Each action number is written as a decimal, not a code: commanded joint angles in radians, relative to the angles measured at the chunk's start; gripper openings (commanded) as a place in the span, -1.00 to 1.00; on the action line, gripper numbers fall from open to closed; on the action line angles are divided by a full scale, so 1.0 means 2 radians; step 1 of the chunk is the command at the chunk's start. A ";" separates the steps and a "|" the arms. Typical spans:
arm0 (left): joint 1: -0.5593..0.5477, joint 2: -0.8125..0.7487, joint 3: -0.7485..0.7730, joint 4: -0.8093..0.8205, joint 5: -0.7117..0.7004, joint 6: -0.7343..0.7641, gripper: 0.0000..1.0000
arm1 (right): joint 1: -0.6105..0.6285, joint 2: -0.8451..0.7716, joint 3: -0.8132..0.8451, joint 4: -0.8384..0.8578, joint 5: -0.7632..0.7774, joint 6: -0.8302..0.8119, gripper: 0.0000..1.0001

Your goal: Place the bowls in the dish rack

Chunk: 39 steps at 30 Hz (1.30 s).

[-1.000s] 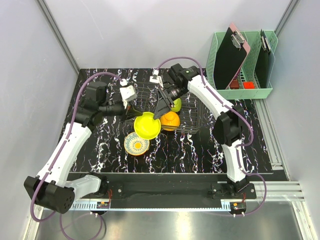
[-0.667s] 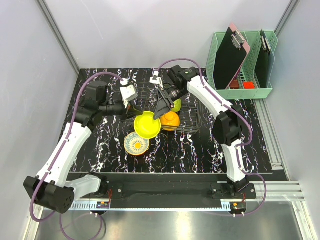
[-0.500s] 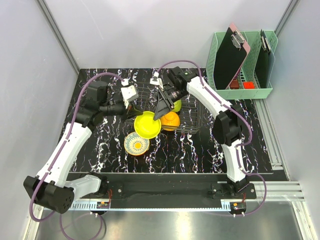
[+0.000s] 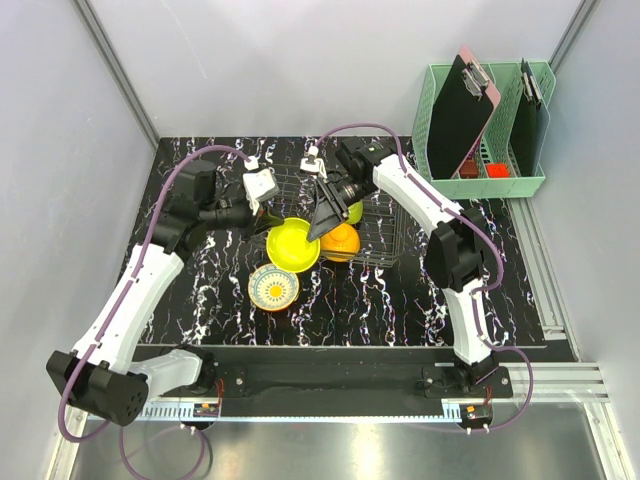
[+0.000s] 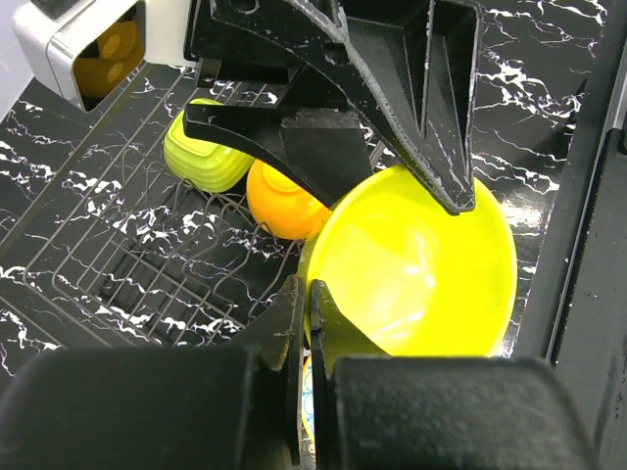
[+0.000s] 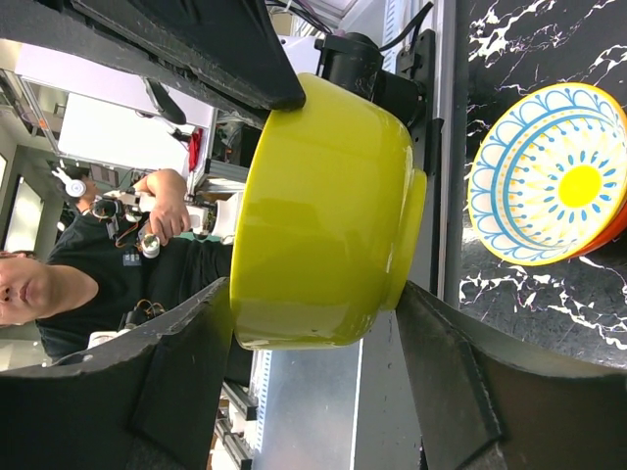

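My left gripper (image 4: 270, 228) is shut on the near rim of the yellow-green bowl (image 4: 293, 246), held tilted well above the table at the dish rack's (image 4: 385, 240) front-left corner. The pinch shows in the left wrist view (image 5: 307, 294) on the bowl (image 5: 421, 274). My right gripper (image 4: 323, 220) is open and straddles this bowl (image 6: 323, 206), one finger by its base, one by its rim. The lime green bowl (image 4: 353, 209) and orange bowl (image 4: 342, 241) sit in the rack (image 5: 118, 245). The cream-white patterned bowl (image 4: 273, 289) lies stacked in the red-orange bowl (image 6: 615, 227) on the table.
A mint-green plastic basket (image 4: 440, 165) with clipboards stands at the back right, off the black marble mat (image 4: 200, 270). Grey walls close the left, back and right sides.
My left gripper has held the yellow-green bowl nearly still. The right arm has barely moved.
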<state>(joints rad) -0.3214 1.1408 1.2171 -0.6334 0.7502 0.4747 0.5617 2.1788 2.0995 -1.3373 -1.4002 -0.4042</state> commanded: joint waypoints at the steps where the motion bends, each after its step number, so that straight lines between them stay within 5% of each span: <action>1: -0.004 0.000 0.020 0.029 0.000 0.007 -1.00 | 0.001 -0.006 0.007 -0.054 -0.029 0.000 0.47; 11: -0.004 0.003 0.023 0.031 0.000 0.003 -1.00 | 0.008 0.000 0.008 -0.055 -0.036 0.001 0.14; 20: -0.005 0.003 0.021 0.032 0.003 0.003 -1.00 | 0.011 0.004 0.009 -0.052 -0.026 -0.001 -0.52; 23: -0.006 0.005 0.021 0.032 0.007 0.001 -0.75 | 0.011 0.006 0.010 -0.051 -0.022 0.000 -0.73; 28: -0.005 0.006 0.023 0.033 0.008 -0.002 -0.70 | 0.012 0.007 0.009 -0.042 -0.015 0.007 -0.88; 35: -0.005 0.006 0.026 0.034 0.014 -0.008 -0.50 | 0.012 0.006 0.003 -0.027 -0.003 0.020 -1.00; 39: -0.003 0.003 0.030 0.039 0.008 -0.020 -0.20 | 0.012 0.004 -0.002 0.003 0.016 0.041 -1.00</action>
<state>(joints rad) -0.3283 1.1477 1.2194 -0.6174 0.7521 0.4606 0.5751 2.1933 2.0991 -1.3373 -1.3800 -0.3702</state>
